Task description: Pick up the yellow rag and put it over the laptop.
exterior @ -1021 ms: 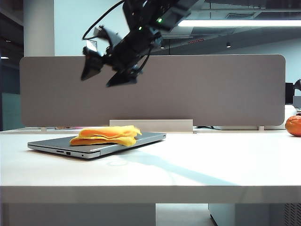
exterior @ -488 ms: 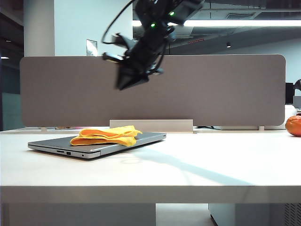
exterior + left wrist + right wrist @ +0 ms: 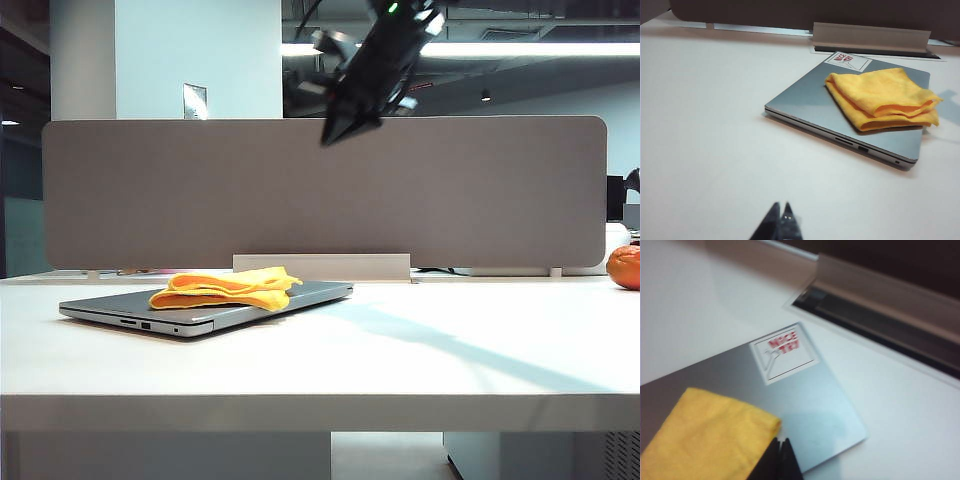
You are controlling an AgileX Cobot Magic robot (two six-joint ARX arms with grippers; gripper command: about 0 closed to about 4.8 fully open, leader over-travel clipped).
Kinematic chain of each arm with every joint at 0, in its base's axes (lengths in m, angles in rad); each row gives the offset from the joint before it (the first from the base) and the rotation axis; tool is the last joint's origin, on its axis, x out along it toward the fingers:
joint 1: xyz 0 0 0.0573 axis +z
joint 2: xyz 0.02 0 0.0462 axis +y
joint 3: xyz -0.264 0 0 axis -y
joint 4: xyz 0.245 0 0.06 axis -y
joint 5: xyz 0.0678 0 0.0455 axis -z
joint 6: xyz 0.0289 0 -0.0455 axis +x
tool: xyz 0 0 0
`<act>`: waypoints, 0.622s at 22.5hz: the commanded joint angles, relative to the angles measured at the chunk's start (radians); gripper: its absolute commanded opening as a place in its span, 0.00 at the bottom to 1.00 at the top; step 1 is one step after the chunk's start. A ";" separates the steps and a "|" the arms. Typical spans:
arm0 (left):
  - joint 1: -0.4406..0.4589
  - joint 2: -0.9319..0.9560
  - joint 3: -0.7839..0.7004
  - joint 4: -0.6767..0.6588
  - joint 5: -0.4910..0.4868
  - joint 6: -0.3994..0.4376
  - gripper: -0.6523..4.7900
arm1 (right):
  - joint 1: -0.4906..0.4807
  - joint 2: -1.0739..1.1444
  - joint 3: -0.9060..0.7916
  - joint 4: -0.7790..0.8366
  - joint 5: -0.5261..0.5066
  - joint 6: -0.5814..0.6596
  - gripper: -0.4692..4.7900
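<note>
Spanning the whole exterior view, the white counter [image 3: 420,360] carries everything, with a long grey partition panel [image 3: 480,190] standing upright along its far edge. The laptop [image 3: 120,306] lies closed and flat on the left part of the counter, its port edge facing the camera. A white sticker with red lettering [image 3: 849,60] sits on the lid corner nearest the partition. The yellow rag [image 3: 228,288] lies folded on top of the laptop lid, covering only part of it and reaching toward the lid's right side in the exterior view; grey lid shows around it. A round orange fruit [image 3: 625,267] rests at the far right edge of the counter, well apart from the laptop.

The right hand [image 3: 338,132] hangs high in the air in front of the partition's top edge, above and to the right of the laptop, its fingers pressed together on nothing; its wrist view looks down on the rag and sticker. The left hand [image 3: 780,218] sits low over bare counter, near the laptop, fingertips together and empty.
</note>
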 commanded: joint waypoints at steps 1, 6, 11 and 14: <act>0.003 0.001 0.003 0.011 0.004 -0.002 0.11 | -0.058 -0.054 0.005 -0.038 0.003 0.003 0.09; 0.003 0.001 0.003 0.009 0.003 -0.002 0.11 | -0.203 -0.164 -0.039 -0.099 -0.050 0.055 0.09; 0.003 0.001 0.003 0.009 0.001 0.000 0.11 | -0.320 -0.359 -0.247 -0.075 -0.050 0.055 0.09; 0.003 0.001 0.003 0.008 0.001 0.000 0.11 | -0.330 -0.497 -0.406 -0.056 -0.048 0.040 0.09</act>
